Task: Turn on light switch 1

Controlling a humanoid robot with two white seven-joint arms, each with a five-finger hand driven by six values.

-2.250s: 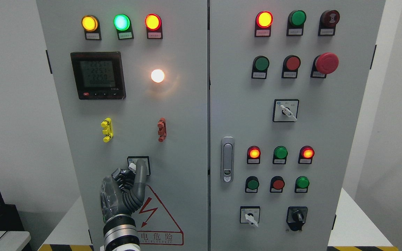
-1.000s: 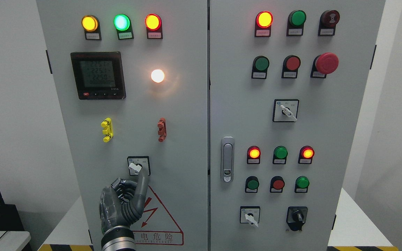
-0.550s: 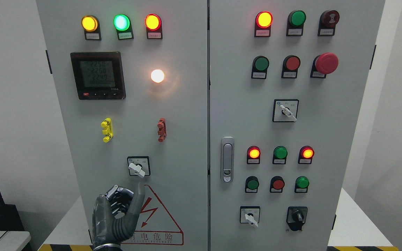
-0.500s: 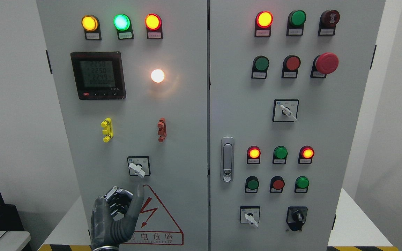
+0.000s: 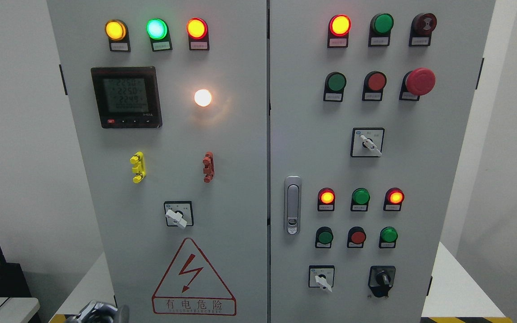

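Observation:
The rotary light switch [image 5: 177, 215] sits low on the left cabinet door [image 5: 236, 179], its white handle turned toward the lower right. Above it the round white lamp [image 5: 203, 97] glows. Only the top of my left hand [image 5: 99, 312] shows, at the bottom edge well below and left of the switch, touching nothing. My right hand is out of the picture.
The left door also carries a digital meter [image 5: 126, 97], three lit pilot lamps [image 5: 156, 28], a yellow clip [image 5: 137, 167] and a red clip [image 5: 208, 167]. The right door has a latch handle [image 5: 292, 205], push buttons, a red emergency stop [image 5: 420, 81] and further rotary switches.
My left hand has let go of the switch handle and dropped down and to the left, almost out of view. The handle now points lower right; the lamp stays lit.

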